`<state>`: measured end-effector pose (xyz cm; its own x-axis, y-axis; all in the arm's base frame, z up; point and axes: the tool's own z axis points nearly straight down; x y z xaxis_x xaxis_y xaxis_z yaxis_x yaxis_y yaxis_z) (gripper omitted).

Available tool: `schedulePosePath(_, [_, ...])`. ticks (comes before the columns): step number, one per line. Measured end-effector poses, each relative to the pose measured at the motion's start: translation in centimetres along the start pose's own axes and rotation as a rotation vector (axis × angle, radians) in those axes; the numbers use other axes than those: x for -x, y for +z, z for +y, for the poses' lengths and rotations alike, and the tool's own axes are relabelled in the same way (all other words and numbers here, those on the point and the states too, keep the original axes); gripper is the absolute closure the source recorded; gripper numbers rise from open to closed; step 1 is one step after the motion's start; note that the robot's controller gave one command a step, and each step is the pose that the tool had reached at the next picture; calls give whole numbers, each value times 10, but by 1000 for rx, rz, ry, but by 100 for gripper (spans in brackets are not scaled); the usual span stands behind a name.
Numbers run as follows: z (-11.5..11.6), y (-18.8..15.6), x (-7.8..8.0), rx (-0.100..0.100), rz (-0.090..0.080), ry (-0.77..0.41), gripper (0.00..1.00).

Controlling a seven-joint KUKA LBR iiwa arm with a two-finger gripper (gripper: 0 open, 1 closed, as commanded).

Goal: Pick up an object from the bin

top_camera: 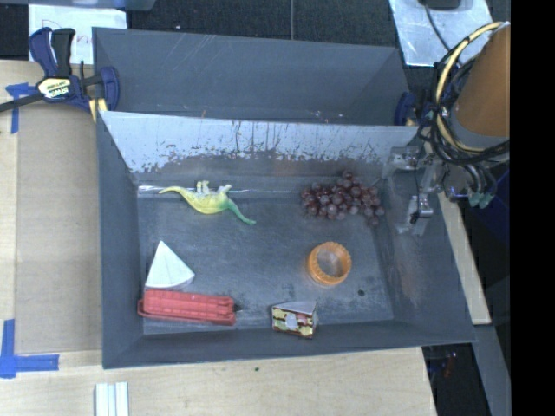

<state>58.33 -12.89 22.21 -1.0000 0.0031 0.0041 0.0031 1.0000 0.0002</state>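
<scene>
The grey bin [260, 85] holds six loose things, one of each kind, only the white wedge and the red bar touching. The gripper [419, 211] hangs over the bin's right wall, nothing seen in its grasp (whether it is open or closed I cannot tell). Largest is one red ridged bar [187, 308], lying flat along the front edge near the front-left corner. Next is one bunch of dark red grapes [341, 199] by the back edge toward the right, the thing nearest the gripper. One yellow-green toy dinosaur [208, 200] lies by the back edge toward the left. One white wedge [166, 267] sits just behind the bar. One orange ring [329, 263] lies right of centre, and one small printed packet [294, 320] at the front edge.
</scene>
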Motion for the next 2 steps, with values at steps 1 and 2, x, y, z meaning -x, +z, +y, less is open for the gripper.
schedulePosePath(1, [1,-5,2,-1,-9,-2,0])
schedulePosePath(2, [13,3,9,-4,-10,-27,0])
